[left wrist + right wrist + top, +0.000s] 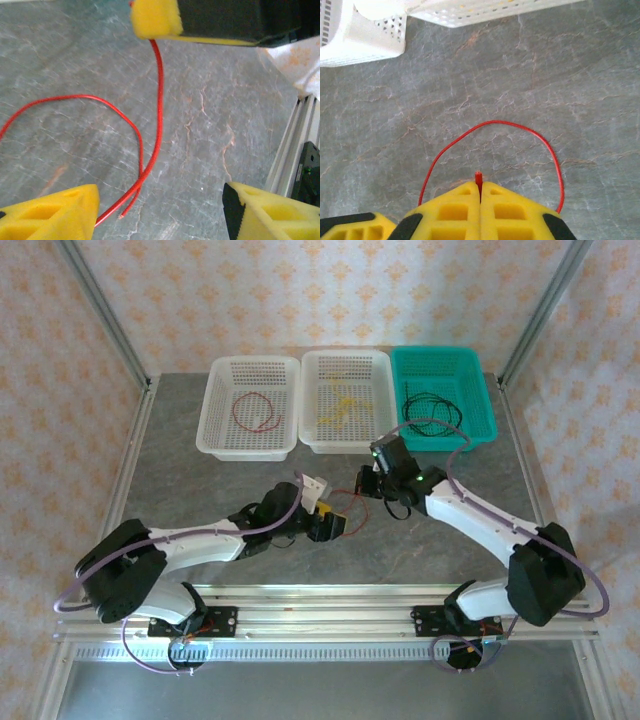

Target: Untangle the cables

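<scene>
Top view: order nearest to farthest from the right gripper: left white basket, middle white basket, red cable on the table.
1. Red cable on the table: in the right gripper.
2. Middle white basket: just behind.
3. Left white basket: back left.

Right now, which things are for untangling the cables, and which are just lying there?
For the job:
- red cable on the table, pinched in the shut right gripper
- open left gripper
- red coil, yellow cable and black cable, each in a basket

Just there:
- left white basket
- middle white basket
- teal basket
- table
</scene>
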Robot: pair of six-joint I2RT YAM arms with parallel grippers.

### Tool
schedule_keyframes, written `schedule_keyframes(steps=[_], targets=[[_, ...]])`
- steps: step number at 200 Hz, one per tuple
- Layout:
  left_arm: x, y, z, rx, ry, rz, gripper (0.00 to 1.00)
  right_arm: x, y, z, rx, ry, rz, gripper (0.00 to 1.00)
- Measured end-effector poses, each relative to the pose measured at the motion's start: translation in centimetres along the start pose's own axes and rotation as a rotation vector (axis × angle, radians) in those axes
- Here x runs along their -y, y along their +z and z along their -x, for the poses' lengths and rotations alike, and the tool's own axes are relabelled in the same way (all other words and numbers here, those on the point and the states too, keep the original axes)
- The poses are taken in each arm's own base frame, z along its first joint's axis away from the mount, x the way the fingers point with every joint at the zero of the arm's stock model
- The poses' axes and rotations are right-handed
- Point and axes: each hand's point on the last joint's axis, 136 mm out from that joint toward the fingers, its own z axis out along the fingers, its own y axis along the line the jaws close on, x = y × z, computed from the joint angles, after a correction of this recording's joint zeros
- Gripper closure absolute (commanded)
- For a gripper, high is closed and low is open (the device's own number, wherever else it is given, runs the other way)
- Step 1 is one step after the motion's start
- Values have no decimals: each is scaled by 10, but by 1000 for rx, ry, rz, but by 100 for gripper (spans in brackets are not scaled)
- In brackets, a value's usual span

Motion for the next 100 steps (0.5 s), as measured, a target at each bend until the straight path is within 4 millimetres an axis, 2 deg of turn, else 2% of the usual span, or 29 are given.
schedule_keyframes(steps=[56, 76, 100], targets=[[-5, 16, -10, -47, 7, 0, 40, -3, 2, -4, -25, 8, 21, 100], [-8, 23, -12, -61, 14, 7, 49, -4, 2, -5, -30, 8, 24, 100], [-6, 29, -5, -53, 35, 7, 66, -4, 2, -6, -32, 8, 28, 100]])
